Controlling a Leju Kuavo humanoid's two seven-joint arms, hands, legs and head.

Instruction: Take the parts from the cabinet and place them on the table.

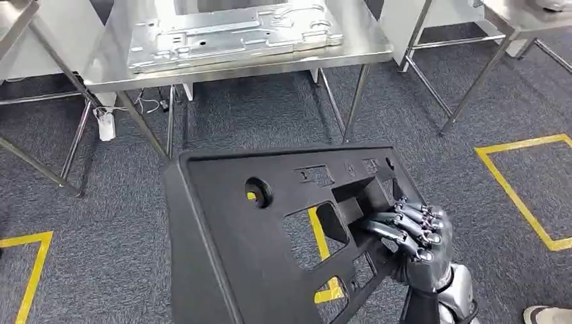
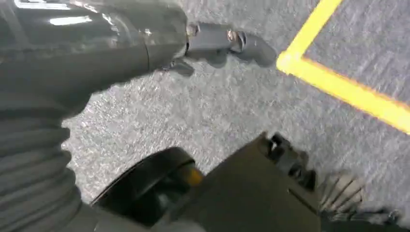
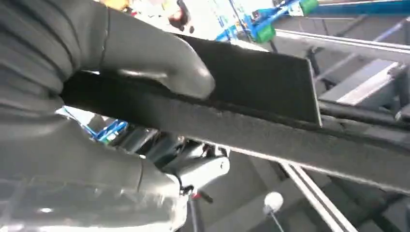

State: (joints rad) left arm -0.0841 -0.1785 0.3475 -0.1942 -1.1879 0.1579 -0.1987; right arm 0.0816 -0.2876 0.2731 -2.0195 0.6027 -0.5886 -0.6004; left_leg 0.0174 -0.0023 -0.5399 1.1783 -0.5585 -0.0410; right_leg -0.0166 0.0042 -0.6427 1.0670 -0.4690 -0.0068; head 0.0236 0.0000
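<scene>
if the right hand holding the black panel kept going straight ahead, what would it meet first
Probably the steel table ahead: the right hand grips the black panel pointed toward it, so the panel's far edge would likely arrive first. Bare carpet lies between; depth is hard to judge.

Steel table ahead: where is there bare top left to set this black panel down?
The steel table is mostly taken by the stamped metal plate. Bare top shows as a strip along the near edge, a band left of the plate and a narrower one to its right. The black panel in the right hand looks too big for any of them.
</scene>
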